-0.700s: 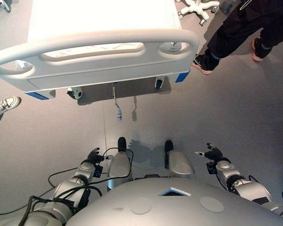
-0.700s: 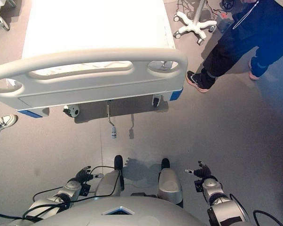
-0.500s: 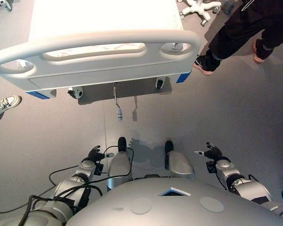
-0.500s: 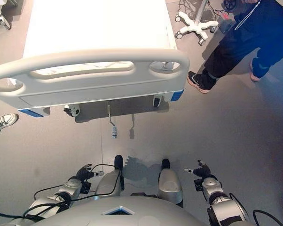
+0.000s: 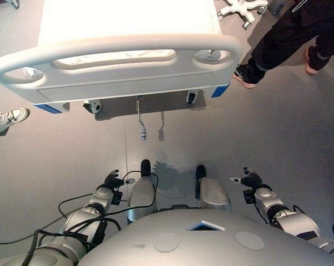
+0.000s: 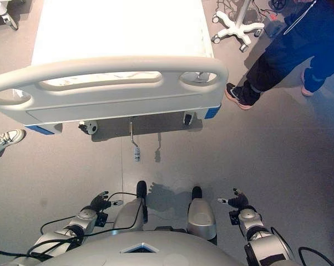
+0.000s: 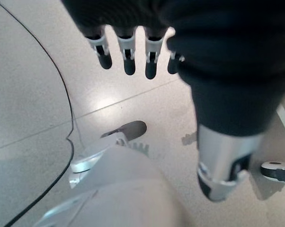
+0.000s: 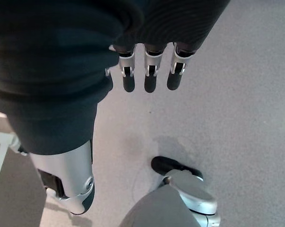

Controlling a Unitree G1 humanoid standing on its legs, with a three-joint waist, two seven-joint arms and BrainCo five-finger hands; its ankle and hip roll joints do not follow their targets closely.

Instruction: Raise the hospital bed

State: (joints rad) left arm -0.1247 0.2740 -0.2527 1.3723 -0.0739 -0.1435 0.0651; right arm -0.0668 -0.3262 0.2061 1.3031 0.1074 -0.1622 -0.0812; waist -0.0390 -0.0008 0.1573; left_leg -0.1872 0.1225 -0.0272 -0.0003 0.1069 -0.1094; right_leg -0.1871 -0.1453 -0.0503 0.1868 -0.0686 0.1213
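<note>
White hospital bed with a moulded plastic footboard (image 5: 117,66) stands across the far side of the grey floor, foot end toward the robot. Footboard rail curves over three hand openings; blue bumpers (image 5: 219,90) at both lower corners. Pale mattress (image 6: 117,27) runs away behind it. Under the foot end: two small castors (image 5: 92,106), one near each corner, and between them a thin metal crank handle (image 5: 140,117) hanging down, its pale grip end just above the floor.

Open grey floor (image 5: 278,138) lies between the bed's foot edge and the robot, nothing standing in it. A floor seam runs from below the crank toward the robot.

Left hand (image 5: 112,180) low beside the body, well apart from the bed; in its wrist view the fingers (image 7: 128,59) hang straight and relaxed, thumb apart, holding nothing. Right hand (image 5: 249,180) likewise low on the other side, fingers (image 8: 149,75) straight, empty.

Edges of the room: a person in dark trousers and pink-soled shoes (image 5: 289,39) stands just off the bed's right corner. White wheeled stand base (image 6: 236,22) behind that. A white sneaker (image 5: 9,117) shows at the left edge, near the bed's left corner.
</note>
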